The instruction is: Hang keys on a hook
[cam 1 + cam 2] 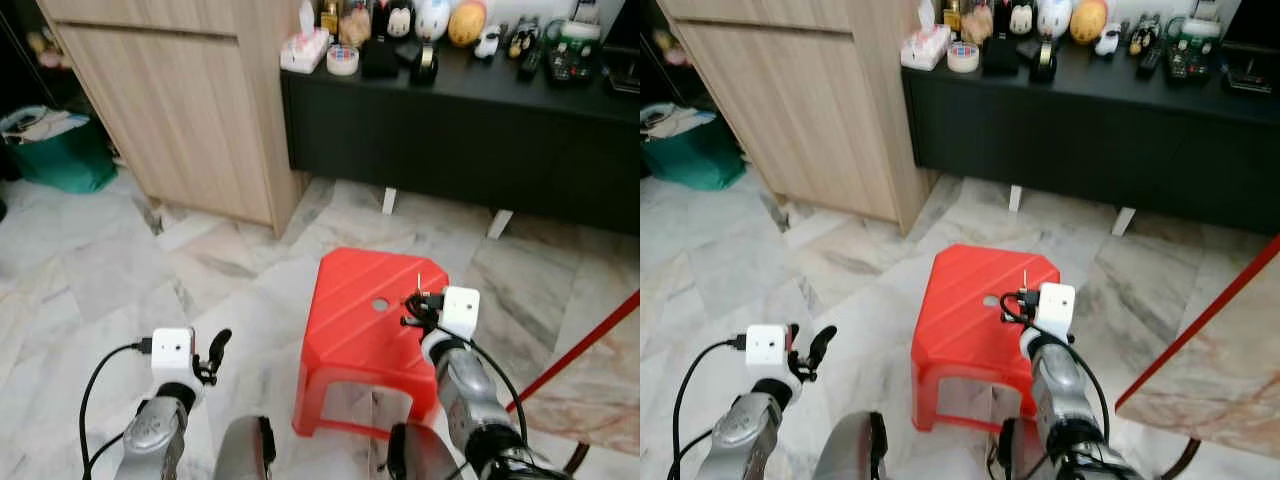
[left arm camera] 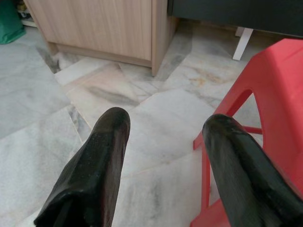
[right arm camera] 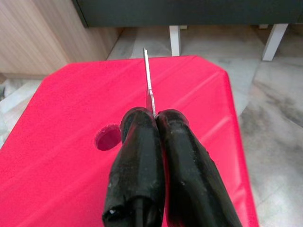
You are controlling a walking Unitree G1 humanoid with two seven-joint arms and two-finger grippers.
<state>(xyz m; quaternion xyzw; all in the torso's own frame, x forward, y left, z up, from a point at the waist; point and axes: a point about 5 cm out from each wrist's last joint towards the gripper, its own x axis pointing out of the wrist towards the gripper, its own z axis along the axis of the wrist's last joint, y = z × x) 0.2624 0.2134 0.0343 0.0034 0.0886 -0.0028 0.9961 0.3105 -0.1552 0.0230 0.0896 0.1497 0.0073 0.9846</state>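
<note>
In the left eye view, the right gripper hung over the red stool, toward its 3 o'clock edge, with a thin metal key sticking up from the fingers; the key was too small there to read its shape. The left gripper hovered at 9 o'clock of the stool, over bare marble floor. A wooden cabinet stood at 11 o'clock and a black sideboard at 12 o'clock, its cluttered top cut off by the frame.

The right eye view showed a marble-topped table edge with a red rim cutting in at 4 o'clock, close beside the right arm.

In the left wrist view, the left fingers stood spread apart with nothing between them, floor ahead and the stool's leg just beside one finger.

In the right wrist view, the fingers were pressed together, pinching the key's blade edge-on; its held end was hidden between them. The stool's round hole lay just beside.
</note>
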